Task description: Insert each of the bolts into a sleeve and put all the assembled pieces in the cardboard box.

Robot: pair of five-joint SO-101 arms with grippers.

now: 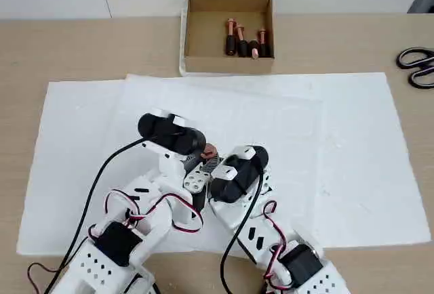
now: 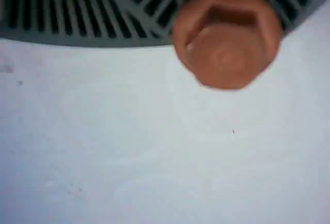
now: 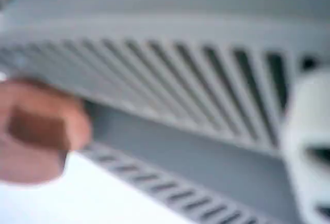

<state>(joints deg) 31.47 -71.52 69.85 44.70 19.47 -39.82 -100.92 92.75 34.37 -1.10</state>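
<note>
A copper bolt with a hexagonal head sits over the white foam sheet at the centre, where both arms meet. My left gripper comes to it from the left and my right gripper from the right. Up close in the left wrist view, the bolt head faces the camera against a slotted grey gripper part. The right wrist view has the bolt beside a similar slotted part. Which gripper holds it is hidden. The cardboard box at the back holds several assembled pieces.
The foam sheet covers most of the wooden table. Black scissors lie at the far right edge. Cables trail from both arms toward the front edge.
</note>
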